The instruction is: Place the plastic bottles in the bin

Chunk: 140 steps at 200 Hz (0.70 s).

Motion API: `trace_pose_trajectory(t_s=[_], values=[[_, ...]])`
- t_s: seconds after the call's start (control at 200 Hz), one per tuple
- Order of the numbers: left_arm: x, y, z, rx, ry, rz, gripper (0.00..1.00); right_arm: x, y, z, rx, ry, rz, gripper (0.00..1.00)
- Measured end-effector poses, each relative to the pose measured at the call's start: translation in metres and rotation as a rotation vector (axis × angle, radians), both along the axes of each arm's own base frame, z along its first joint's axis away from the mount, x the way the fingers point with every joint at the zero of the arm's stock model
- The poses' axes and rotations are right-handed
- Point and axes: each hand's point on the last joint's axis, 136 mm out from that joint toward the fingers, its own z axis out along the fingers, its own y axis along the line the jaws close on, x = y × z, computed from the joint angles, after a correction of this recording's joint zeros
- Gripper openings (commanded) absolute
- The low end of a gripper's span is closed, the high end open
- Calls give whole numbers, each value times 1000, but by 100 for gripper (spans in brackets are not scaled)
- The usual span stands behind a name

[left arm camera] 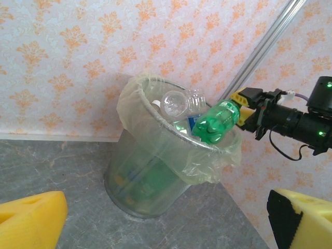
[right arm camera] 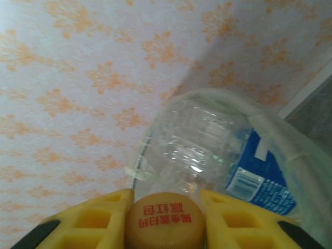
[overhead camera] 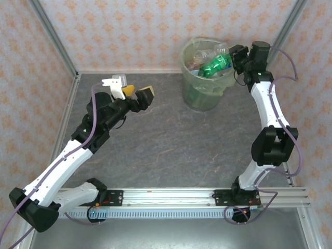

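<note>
Orange-flowered wallpaper [overhead camera: 129, 31] and a grey marbled counter [overhead camera: 171, 140] enclose the scene. At the back right of the counter stands the round, tapered, translucent pale-green bin [overhead camera: 199, 96], lined with a thin plastic bag and filled to the rim with plastic bottles. A green ribbed plastic bottle [overhead camera: 215, 65] lies tilted across the rim on the right, its neck towards the right end effector [left arm camera: 244, 106]. A clear crumpled plastic bottle [left arm camera: 179, 102] lies just beside it, further in.

The right end effector's yellow fingers [right arm camera: 238, 223] stand narrow on either side of a tan bottle cap with red characters [right arm camera: 166, 223]. Whether they press it cannot be told.

Well apart, over the left of the counter, the left end effector [overhead camera: 139, 93] is spread wide and empty, facing the bin. An aluminium corner post [overhead camera: 288, 26] rises behind the right arm.
</note>
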Motion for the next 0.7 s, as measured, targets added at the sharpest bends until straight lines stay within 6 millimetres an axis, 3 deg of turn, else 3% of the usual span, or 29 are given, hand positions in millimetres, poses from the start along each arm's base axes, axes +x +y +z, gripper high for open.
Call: trace_pose_trajectory(t_s=[0.135, 0.22, 0.486, 0.701], values=[[1, 2, 0, 1, 0, 10, 99, 6, 1, 0, -52, 26, 10, 77], [1, 2, 0, 1, 0, 13, 99, 4, 0, 11, -94, 15, 11, 100], [1, 2, 0, 1, 1, 13, 99, -4, -7, 48, -209, -29, -4, 100], [4, 1, -4, 3, 12, 14, 99, -11, 11, 61, -275, -47, 45, 100]])
